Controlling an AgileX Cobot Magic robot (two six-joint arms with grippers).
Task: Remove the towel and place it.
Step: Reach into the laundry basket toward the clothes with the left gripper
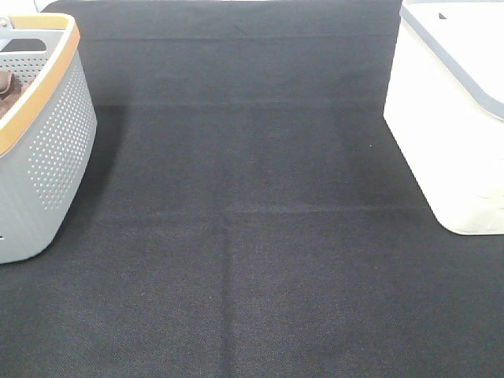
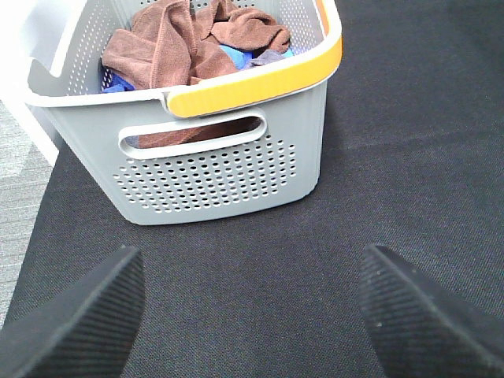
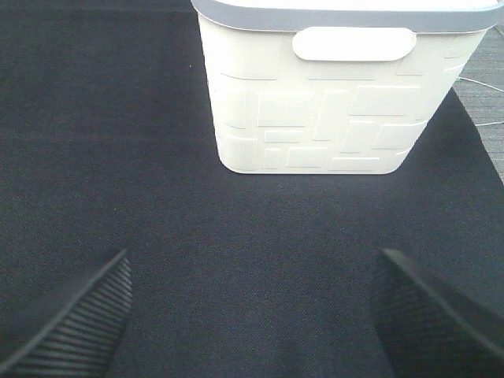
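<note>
Currently towel (image 2: 153,51) lies bunched among other cloths in grey basket (image 1: 47,157) at left edge of high view, white bin (image 1: 441,142) upper right, left fingers (image 2: 79,315) and right fingers (image 3: 71,315) both spread apart, empty, above black worktop (image 1: 252,236).

L hand (image 2: 250,268) wide open; R hand (image 3: 253,268) same (jaws far apart).
</note>
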